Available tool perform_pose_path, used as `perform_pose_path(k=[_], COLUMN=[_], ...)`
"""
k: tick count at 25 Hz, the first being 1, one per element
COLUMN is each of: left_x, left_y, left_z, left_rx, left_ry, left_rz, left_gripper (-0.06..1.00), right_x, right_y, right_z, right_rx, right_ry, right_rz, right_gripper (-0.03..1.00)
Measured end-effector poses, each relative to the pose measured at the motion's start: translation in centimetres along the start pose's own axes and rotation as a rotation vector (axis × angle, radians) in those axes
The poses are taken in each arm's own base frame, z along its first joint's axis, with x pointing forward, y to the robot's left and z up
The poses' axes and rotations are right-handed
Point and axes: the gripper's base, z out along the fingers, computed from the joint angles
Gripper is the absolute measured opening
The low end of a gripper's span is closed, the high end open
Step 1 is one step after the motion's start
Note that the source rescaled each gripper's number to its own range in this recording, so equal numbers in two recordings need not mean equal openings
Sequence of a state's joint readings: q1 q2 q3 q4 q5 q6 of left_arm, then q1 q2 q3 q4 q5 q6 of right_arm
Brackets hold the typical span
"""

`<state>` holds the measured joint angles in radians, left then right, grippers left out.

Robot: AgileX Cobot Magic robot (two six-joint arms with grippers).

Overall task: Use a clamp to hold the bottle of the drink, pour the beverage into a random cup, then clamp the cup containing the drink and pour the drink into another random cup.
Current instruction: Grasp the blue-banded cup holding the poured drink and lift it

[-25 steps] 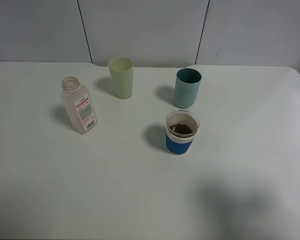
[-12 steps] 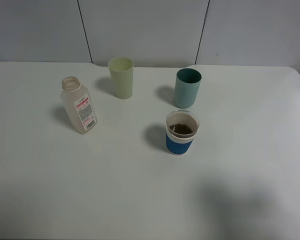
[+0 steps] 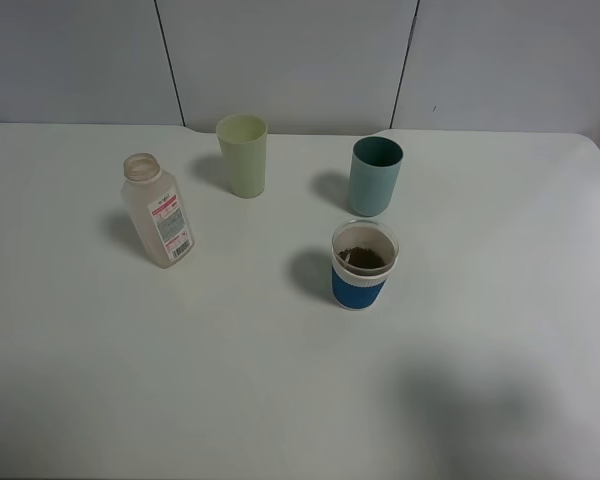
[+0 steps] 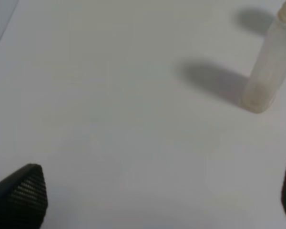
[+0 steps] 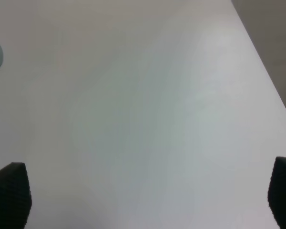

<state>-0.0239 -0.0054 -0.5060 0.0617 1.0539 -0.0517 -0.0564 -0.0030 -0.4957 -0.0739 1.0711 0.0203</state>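
Your left claw [image 4: 155,195] is spread wide, empty. The bottle [image 3: 158,212] stands uncapped toward the far-left corner of the bench [image 3: 230,400]. It looks light, thin and squeezable, so pinch its labelled midbody gently. Your right claw [image 5: 145,191] is spread too, near the right edge.

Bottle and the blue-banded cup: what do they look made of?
The bottle looks like translucent plastic with cloudy walls and a printed label. The blue-banded cup seems to be paper or thin plastic, matte; the view leaves that open.
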Motion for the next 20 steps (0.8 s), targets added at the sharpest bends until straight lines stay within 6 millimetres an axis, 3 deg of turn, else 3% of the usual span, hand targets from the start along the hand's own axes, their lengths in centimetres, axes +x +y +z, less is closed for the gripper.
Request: perform_pose_path(k=[20], left_x=[0.0], left_y=[0.0], left_z=[0.0], left_rx=[0.0], left_ry=[0.0], left_rz=[0.0], left_gripper=[1.0], right_x=[-0.35], right_y=[-0.01], right_z=[-0.04], right_rx=[0.0], right_ry=[0.002], right_rz=[-0.001], right_gripper=[1.0])
